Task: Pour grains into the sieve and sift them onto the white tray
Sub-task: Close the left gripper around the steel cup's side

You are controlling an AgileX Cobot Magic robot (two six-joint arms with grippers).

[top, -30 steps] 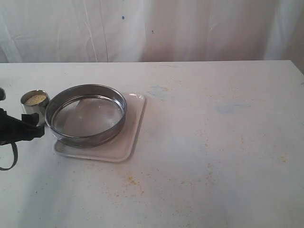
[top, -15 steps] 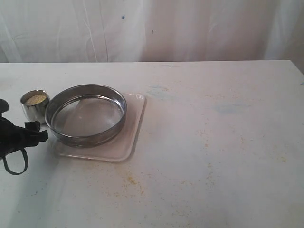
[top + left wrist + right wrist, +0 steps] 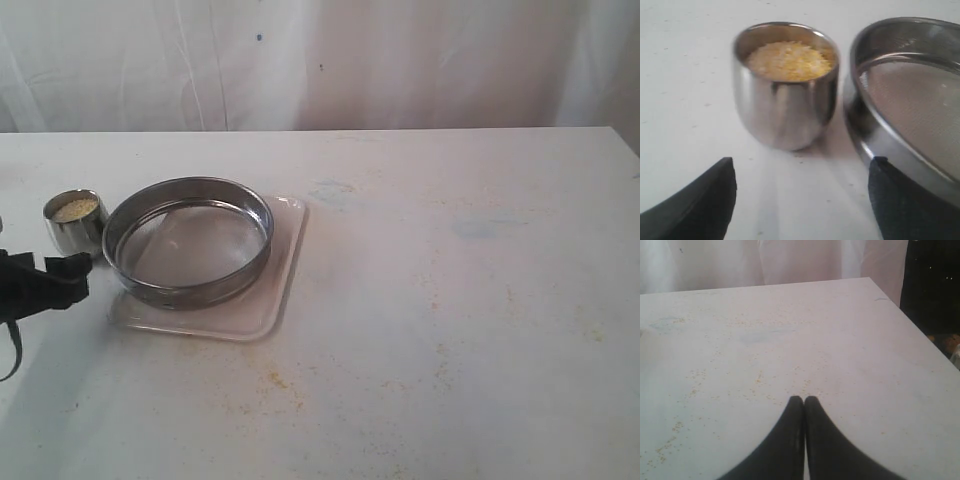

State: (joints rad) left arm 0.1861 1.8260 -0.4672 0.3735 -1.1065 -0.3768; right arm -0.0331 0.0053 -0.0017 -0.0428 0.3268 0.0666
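Your left pincer (image 3: 802, 167) gapes before a rounded steel cup (image 3: 785, 110) of gritty yellow grains (image 3: 789, 60). Your right pincer (image 3: 804, 400) is pressed together.

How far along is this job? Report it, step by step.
Done: the sieve sits on the white tray. In hand: the open left pincer faces the steel cup full of grains, not gripping it. Left: pouring, sifting. The right pincer is shut.

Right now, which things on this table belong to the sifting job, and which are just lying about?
Job: yellow-beige grains in small rounded steel cup; wide round steel mesh sieve; flat white rectangular tray.
Lying about: stray grain specks on tabletop; white curtain behind.
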